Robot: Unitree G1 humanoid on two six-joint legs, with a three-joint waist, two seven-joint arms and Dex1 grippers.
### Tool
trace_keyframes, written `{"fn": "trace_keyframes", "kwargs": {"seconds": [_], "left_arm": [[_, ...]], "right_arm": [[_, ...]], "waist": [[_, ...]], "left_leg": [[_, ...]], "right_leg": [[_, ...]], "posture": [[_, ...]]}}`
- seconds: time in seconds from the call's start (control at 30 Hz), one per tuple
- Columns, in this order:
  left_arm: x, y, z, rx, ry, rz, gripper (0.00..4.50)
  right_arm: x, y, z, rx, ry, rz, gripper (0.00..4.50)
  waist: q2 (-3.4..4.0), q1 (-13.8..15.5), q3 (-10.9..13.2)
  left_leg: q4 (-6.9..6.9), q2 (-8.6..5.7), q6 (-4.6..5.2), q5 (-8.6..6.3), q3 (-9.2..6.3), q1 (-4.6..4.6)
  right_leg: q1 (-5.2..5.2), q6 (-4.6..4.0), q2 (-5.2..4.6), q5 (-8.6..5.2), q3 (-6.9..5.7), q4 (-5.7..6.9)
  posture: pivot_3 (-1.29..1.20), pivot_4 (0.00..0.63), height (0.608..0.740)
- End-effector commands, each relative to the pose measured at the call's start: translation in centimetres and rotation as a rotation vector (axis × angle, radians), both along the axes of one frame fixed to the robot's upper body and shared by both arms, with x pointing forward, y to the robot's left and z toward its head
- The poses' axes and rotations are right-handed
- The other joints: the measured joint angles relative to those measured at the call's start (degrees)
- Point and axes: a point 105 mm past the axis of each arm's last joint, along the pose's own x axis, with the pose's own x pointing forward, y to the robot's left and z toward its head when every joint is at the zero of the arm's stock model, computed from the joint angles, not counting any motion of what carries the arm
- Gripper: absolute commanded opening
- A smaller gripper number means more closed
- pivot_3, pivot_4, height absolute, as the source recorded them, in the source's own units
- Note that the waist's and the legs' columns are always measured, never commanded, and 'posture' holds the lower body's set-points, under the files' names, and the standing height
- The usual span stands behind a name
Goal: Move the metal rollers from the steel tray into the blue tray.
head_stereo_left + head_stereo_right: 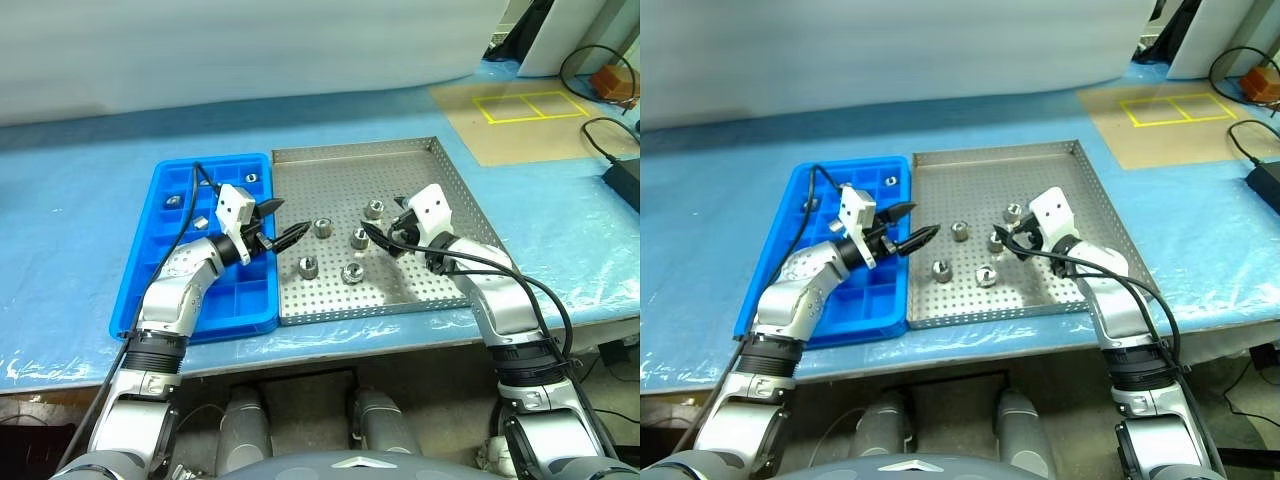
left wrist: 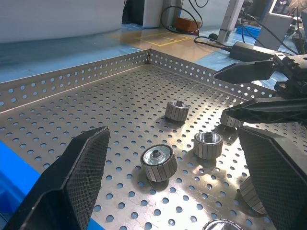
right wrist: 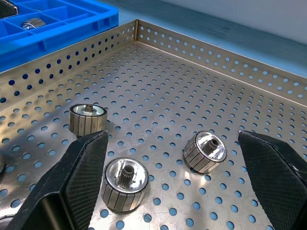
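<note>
Nearest, the left gripper (image 1: 288, 226) hangs released over the seam between the blue tray (image 1: 150, 228) and the steel tray (image 1: 455, 180). Six metal rollers (image 1: 323, 228) stand loosely spaced mid-floor, clear of the rims; others sit in blue compartments. The right gripper (image 1: 383, 238), also released, hovers just beside the right-hand rollers.

1. The steel tray (image 1: 455, 215) is showing silver — dotted all over with tiny holes.
2. The blue tray (image 1: 150, 240) is showing bright blue.
3. The rollers (image 1: 323, 228) are gleaming silver — ribbed sides.
</note>
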Motion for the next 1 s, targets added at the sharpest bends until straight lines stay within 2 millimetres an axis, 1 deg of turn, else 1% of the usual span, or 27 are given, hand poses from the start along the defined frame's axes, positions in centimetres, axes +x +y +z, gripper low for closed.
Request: {"fn": "trace_keyframes", "kwargs": {"seconds": [0.03,0.23,0.27,0.4,0.47,0.5,0.6,0.63,0.7,0.77,0.8,0.87,0.93,1.0], "left_arm": [[-0.1,0.1,1.5,-0.009,-0.054,0.0,4.47],[-0.1,0.2,1.7,-0.009,-0.056,0.001,4.47],[0.1,0.3,2.0,-0.016,-0.061,0.005,4.47],[0.9,0.5,4.8,-0.073,-0.101,0.013,4.47],[1.8,0.0,7.3,-0.085,-0.152,-0.027,4.47],[2.0,-0.2,8.1,-0.085,-0.166,-0.043,4.47],[2.7,-0.8,9.3,-0.068,-0.189,-0.091,4.47],[3.3,-1.3,9.9,-0.053,-0.205,-0.108,4.47],[4.0,-2.0,10.5,-0.026,-0.229,-0.132,4.47],[5.0,-3.2,10.4,0.044,-0.267,-0.131,4.47],[5.4,-3.9,10.0,0.103,-0.291,-0.136,4.47],[5.8,-4.8,9.4,0.18,-0.323,-0.159,4.47],[6.2,-6.1,7.7,0.343,-0.362,-0.192,4.47],[6.3,-7.0,6.3,0.46,-0.38,-0.242,4.47]], "right_arm": [[-0.1,0.2,1.3,-0.005,-0.055,0.009,4.5],[-0.1,0.2,1.3,-0.006,-0.057,0.006,4.5],[0.0,0.2,1.4,-0.005,-0.057,0.005,4.5],[-0.1,0.0,1.6,-0.002,-0.061,0.003,4.5],[0.0,-0.1,1.8,-0.008,-0.065,0.008,4.5],[0.0,-0.1,1.9,-0.01,-0.066,0.009,4.5],[0.2,-0.4,2.3,-0.016,-0.08,0.001,4.5],[0.4,-0.7,2.6,-0.019,-0.09,-0.009,4.5],[0.6,-1.0,2.9,-0.021,-0.101,-0.025,4.5],[0.7,-1.2,2.8,-0.02,-0.104,-0.04,4.5],[0.7,-1.3,2.7,-0.02,-0.104,-0.047,4.5],[0.6,-1.2,2.5,-0.019,-0.102,-0.053,4.5],[0.4,-1.2,2.1,-0.025,-0.097,-0.068,4.5],[0.3,-1.3,1.9,-0.02,-0.096,-0.082,4.5]], "waist": [[0.0,0.0,0.0],[-0.01,0.0,0.0],[-0.01,0.0,0.0],[-0.15,0.0,0.2],[-0.28,0.1,0.3],[-0.31,0.2,0.3],[-0.31,0.1,0.3],[-0.31,0.1,0.3],[-0.32,0.0,0.3],[-0.32,0.0,0.3],[-0.33,0.0,0.3],[-0.33,0.0,0.3],[-0.34,0.0,0.3],[-0.34,0.0,0.3]], "left_leg": [[0.0,0.0,0.0,0.0,0.0,0.0],[-0.04,0.0,0.0,0.0,0.01,0.0],[-0.04,0.0,0.0,0.0,0.01,0.0],[-0.07,0.01,-0.02,0.01,0.02,0.0],[-0.06,0.0,-0.03,0.02,0.02,0.0],[-0.07,0.0,-0.04,0.02,0.02,-0.02],[-0.06,-0.05,-0.05,0.03,0.03,0.02],[-0.06,-0.08,-0.04,0.03,0.05,0.05],[-0.09,-0.08,-0.04,0.03,0.06,0.05],[-0.13,-0.06,-0.07,0.05,0.06,0.03],[-0.15,-0.07,-0.07,0.05,0.06,0.03],[-0.15,-0.08,-0.06,0.05,0.06,0.02],[-0.15,-0.1,-0.06,0.05,0.06,0.02],[-0.15,-0.1,-0.05,0.04,0.06,0.04]], "right_leg": [[0.0,0.0,0.0,0.0,0.0,0.0],[-0.01,0.0,0.0,0.0,0.0,-0.02],[-0.01,0.0,0.0,0.0,0.0,-0.02],[-0.03,0.0,0.0,0.0,-0.01,-0.02],[-0.03,0.0,0.01,0.0,-0.01,0.0],[-0.03,0.0,0.0,0.0,-0.01,0.01],[0.0,-0.04,-0.02,0.03,0.02,0.0],[0.02,-0.25,-0.02,0.15,0.05,0.0],[0.01,-0.35,-0.01,0.21,0.06,-0.02],[-0.03,-0.36,0.01,0.22,0.06,-0.02],[-0.03,-0.37,0.01,0.22,0.06,-0.03],[0.01,-0.37,0.0,0.22,0.06,-0.07],[0.03,-0.37,-0.02,0.22,0.06,-0.11],[0.06,-0.36,-0.02,0.22,0.06,-0.12]], "posture": [[-0.19,0.15,0.74],[-0.19,0.15,0.74],[-0.19,0.15,0.74],[-0.19,0.15,0.74],[-0.19,0.15,0.74],[-0.19,0.15,0.74],[-0.21,0.15,0.74],[-0.21,0.15,0.74],[-0.23,0.15,0.74],[-0.24,0.15,0.74],[-0.25,0.15,0.74],[-0.26,0.15,0.74],[-0.28,0.15,0.74],[-0.29,0.15,0.74]]}}
